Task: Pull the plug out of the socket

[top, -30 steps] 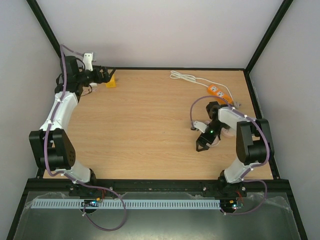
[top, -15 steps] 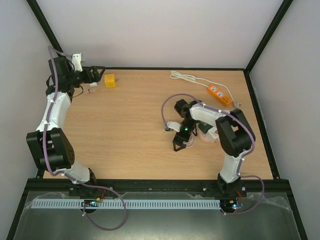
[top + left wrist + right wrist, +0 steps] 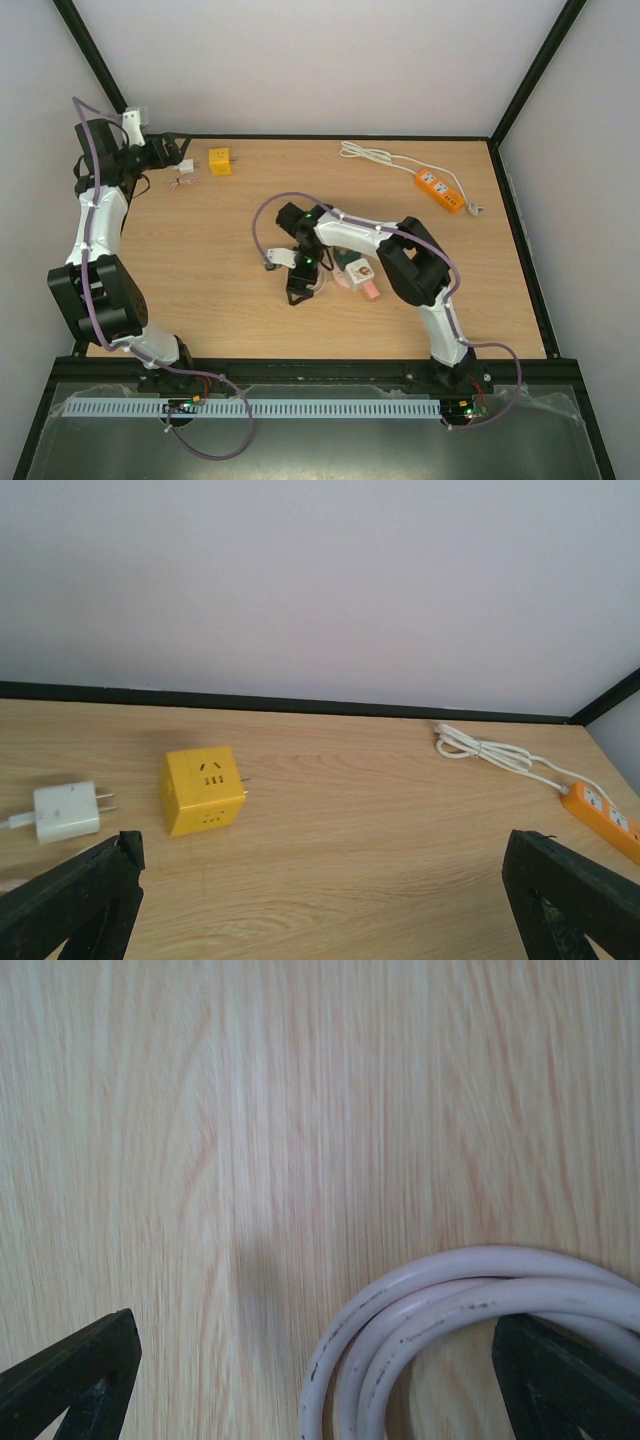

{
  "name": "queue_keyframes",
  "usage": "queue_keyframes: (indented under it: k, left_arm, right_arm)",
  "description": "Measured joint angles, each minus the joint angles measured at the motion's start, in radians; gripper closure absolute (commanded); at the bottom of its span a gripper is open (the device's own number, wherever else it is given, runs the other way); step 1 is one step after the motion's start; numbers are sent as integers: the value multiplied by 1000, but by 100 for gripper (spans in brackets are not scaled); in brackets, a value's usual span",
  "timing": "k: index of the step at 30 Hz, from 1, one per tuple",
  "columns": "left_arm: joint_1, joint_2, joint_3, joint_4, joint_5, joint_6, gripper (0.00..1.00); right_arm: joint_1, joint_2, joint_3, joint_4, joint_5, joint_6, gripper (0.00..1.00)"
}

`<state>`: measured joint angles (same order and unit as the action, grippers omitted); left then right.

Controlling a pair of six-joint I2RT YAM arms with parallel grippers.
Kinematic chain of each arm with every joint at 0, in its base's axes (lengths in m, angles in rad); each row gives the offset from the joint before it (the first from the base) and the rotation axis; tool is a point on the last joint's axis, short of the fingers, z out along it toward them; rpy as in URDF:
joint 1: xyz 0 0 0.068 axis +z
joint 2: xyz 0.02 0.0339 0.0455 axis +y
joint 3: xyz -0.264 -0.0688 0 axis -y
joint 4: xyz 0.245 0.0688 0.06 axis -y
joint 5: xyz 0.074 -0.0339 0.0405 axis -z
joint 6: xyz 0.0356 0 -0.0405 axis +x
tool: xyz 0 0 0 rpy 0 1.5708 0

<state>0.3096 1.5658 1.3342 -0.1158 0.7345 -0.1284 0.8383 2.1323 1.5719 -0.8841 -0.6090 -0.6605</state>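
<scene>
Clock bearings are being read on the overhead view, 12 o'clock at the far wall. White plug is lying flat on the counter out toward 10 o'clock, near the far-left corner. Its two prongs are pointing at the yellow socket cube but standing clear of it, with bare wood showing between them, so the plug is sitting out of the socket. The cube is resting just at the plug's 3 o'clock side, a metal prong sticking out of its right side in the left wrist view. Left claw is hovering low by that corner, jaws spread wide, gripping nothing; from its wrist camera the plug is showing just above the left fingertip, the cube a little past it. Orange power strip is lying at about 2 o'clock, well apart from the cube, its white cord bunching toward 12. Right arm is stretching across to the middle of the counter. Right claw is pointing down at the wood, jaws wide and empty, with loops of pale cable showing between the fingertips, nearer the right one; what the cable belongs to, cannot tell. A pink-and-white item is lying just at the right claw's 3 o'clock side.
</scene>
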Motion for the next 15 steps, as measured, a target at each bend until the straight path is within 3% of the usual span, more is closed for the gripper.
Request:
queue_keyframes:
  k: [8,15]
  left_arm:
    - [38,-14,0,-37,2,7,1]
    - [43,-32,0,-68,-1,44,0]
  right_arm:
    - [100,108,171,0,-1,-6,4]
    - [118,109,187,-19,14,-31,1]
